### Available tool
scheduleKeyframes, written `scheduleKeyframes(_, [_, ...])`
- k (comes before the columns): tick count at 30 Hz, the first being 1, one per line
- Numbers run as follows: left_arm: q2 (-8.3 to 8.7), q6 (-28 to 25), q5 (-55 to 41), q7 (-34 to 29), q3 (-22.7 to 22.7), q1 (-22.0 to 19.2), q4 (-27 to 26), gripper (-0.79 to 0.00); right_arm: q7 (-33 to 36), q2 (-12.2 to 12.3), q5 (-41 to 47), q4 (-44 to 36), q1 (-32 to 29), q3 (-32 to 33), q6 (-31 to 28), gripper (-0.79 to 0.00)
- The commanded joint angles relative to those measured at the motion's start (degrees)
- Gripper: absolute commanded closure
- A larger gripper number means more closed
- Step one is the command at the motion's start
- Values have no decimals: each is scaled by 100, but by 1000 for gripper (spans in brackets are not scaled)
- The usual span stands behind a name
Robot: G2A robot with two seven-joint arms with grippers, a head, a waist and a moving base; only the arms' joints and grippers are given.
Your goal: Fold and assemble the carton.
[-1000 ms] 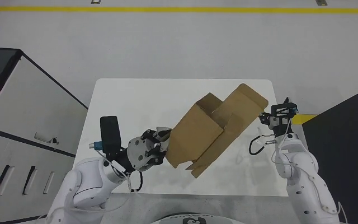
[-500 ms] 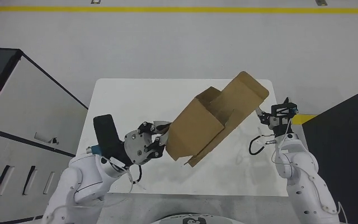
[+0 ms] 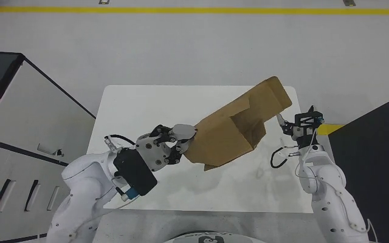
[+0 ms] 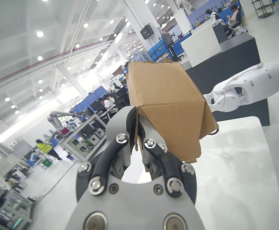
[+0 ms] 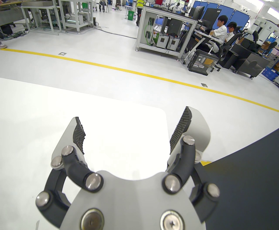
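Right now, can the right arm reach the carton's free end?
Probably yes: the right gripper, open and empty, sits right beside that end of the carton with nothing between; it points past it, so the wrist would need turning.

Factory hall (workbenches (image 5: 167, 20); yellow floor line (image 5: 152, 76))

Pale grey floor (image 3: 182, 54) crossed by a yellow line (image 3: 194, 10); a grey cabinet (image 3: 36, 115) beside the white table (image 3: 134, 103); round ceiling lights (image 4: 39, 33), blue partitions (image 5: 240, 14) behind workbenches (image 5: 165, 26)
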Motion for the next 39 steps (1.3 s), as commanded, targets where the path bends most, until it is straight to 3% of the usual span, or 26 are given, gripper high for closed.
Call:
scheduleKeyframes(1, [0,-5,-38,-23,0,3,0,0,0,0,0,0,0,0,0,-785])
scheduleKeyframes(10, [8,114,92,71,46,-141,0,0,0,0,0,0,0,0,0,-785])
scheduleKeyframes(22, [178,966,2641,1152,39,-699,0,0,0,0,0,0,0,0,0,-785])
scheduleKeyframes(32, [303,1827,4006,1761,58,-598,0,0,0,0,0,0,0,0,0,-785])
scheduleKeyframes(39, [316,2001,4013,1831,132,-509,0,0,0,0,0,0,0,0,0,-785])
